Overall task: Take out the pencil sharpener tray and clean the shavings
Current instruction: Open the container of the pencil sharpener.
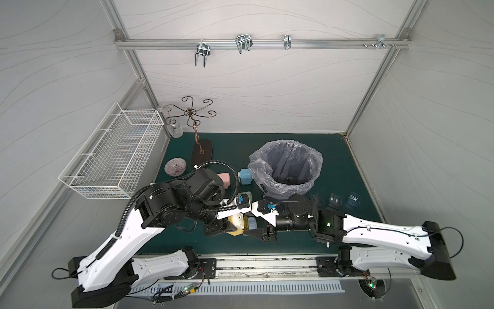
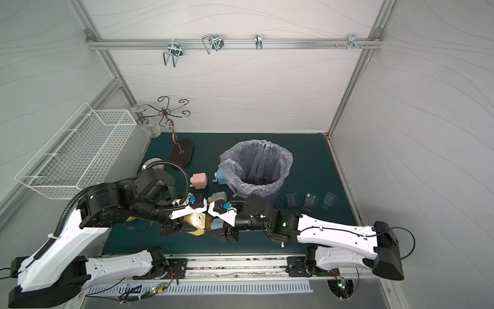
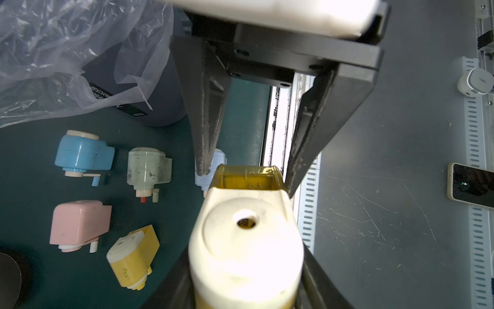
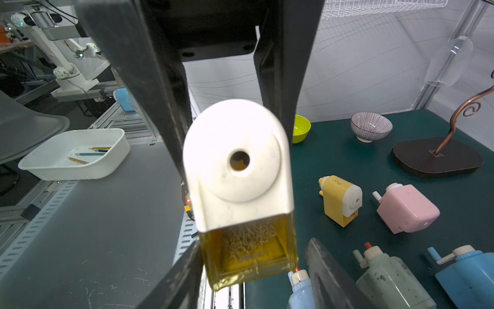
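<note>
Sharpener tray sits between the spread jaws of your right gripper.
Your left gripper pinches the sharpener to brace the pull.

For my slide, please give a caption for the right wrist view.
Left end effector holds the yellow sharpener; right end effector straddles its tray of shavings.
</note>
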`<state>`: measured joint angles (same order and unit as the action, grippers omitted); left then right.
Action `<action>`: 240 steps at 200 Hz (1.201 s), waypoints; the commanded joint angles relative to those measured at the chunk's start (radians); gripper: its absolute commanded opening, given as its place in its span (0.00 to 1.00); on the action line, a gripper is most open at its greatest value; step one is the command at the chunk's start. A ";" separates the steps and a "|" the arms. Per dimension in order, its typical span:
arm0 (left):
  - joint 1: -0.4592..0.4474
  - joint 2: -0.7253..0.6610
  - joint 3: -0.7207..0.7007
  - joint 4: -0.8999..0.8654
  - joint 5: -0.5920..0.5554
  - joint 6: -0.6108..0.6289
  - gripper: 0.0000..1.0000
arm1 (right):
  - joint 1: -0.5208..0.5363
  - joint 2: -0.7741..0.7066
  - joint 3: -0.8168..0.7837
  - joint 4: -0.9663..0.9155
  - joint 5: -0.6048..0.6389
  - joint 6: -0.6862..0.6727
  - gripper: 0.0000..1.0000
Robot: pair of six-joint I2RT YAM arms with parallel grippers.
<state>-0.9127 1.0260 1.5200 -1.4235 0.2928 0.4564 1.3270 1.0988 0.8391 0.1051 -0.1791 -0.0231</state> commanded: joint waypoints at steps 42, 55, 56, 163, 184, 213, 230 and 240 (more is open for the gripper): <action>-0.004 -0.024 0.009 0.020 0.050 0.020 0.00 | 0.008 0.008 0.014 0.021 -0.041 0.017 0.30; -0.005 -0.028 0.006 0.013 0.052 0.024 0.00 | 0.008 0.010 0.014 0.023 -0.046 0.015 0.32; -0.005 -0.028 0.006 0.013 0.052 0.025 0.00 | 0.009 0.010 0.014 0.022 -0.046 0.015 0.32; -0.004 -0.108 -0.073 0.057 0.056 0.009 0.00 | 0.052 0.001 -0.033 0.079 -0.040 -0.018 0.84; -0.003 -0.116 -0.073 0.066 0.061 0.009 0.00 | 0.054 0.019 -0.034 0.110 -0.037 -0.011 0.83; -0.003 -0.124 -0.068 0.081 0.073 0.008 0.00 | 0.057 0.046 -0.032 0.156 -0.040 0.007 0.82; -0.004 -0.127 -0.068 0.086 0.080 0.009 0.00 | 0.057 0.064 -0.025 0.170 -0.042 0.016 0.81; -0.004 -0.129 -0.068 0.090 0.083 0.008 0.00 | 0.056 0.072 -0.025 0.179 -0.042 0.018 0.80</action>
<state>-0.9138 0.9096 1.4387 -1.3872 0.3359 0.4671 1.3762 1.1519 0.8085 0.2241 -0.2173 -0.0219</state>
